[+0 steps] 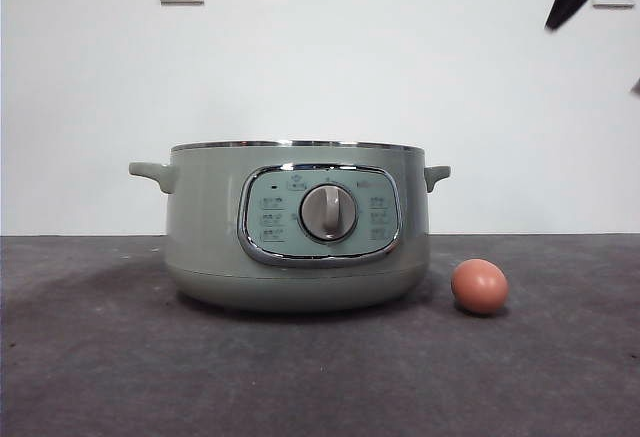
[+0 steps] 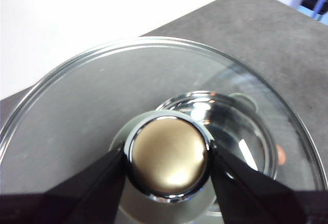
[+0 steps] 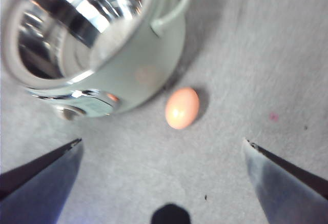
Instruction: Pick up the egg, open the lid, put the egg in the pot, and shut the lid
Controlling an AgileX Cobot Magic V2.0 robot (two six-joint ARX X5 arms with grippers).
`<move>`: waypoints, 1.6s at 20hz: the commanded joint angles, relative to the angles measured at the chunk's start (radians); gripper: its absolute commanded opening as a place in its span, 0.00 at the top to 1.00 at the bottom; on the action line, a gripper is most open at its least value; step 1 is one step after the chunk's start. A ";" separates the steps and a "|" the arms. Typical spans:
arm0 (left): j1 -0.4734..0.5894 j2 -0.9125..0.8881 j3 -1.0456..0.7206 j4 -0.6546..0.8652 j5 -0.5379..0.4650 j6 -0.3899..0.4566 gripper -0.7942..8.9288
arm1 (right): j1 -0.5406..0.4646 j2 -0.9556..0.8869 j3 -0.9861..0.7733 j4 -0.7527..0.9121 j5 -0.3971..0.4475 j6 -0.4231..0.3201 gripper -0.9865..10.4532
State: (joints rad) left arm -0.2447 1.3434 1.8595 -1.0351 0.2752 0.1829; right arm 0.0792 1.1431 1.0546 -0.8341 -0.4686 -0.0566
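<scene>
Lid point(image 2: 154, 106) clamped by its knob point(image 2: 169, 157) in the left gripper point(image 2: 169, 165), held high above the open pot point(image 1: 298, 227), out of the front view. Pot standing left of centre on the dark tabletop point(image 1: 100, 357), dial point(image 1: 328, 212) facing forward. Just right of it, egg point(image 1: 479, 286) resting on the tabletop, near the pot wall but not touching. Farther right and above, right gripper point(image 3: 164, 147) spread wide, hovering over the egg, holding nothing. Risks: egg rolling away if nudged by one jaw first; shell cracking under a hard squeeze; glass lid slipping off the smooth knob if tilted.
</scene>
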 commanded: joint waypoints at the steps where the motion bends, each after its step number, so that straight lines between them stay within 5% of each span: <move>1: 0.034 -0.074 0.014 0.015 0.012 0.008 0.92 | 0.033 0.068 0.002 0.026 0.037 0.004 0.42; 9: 0.045 -0.228 0.014 -0.136 0.012 -0.004 0.92 | 0.224 0.357 0.002 0.151 0.253 0.040 0.42; 15: 0.045 -0.264 0.014 -0.178 0.013 -0.008 0.92 | 0.285 0.495 0.002 0.259 0.329 0.111 0.42; 20: 0.045 -0.264 0.014 -0.180 0.013 -0.014 0.92 | 0.302 0.535 0.002 0.332 0.346 0.163 0.53; 28: 0.045 -0.264 0.014 -0.174 0.013 -0.014 0.92 | 0.302 0.595 0.002 0.328 0.358 0.187 0.54; 32: 0.045 -0.264 0.014 -0.174 0.013 -0.014 0.93 | 0.302 0.595 0.002 0.351 0.358 0.185 0.77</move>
State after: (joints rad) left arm -0.2012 1.0908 1.8591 -1.2560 0.2775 0.1722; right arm 0.3794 1.7309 1.0565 -0.4877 -0.1123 0.1204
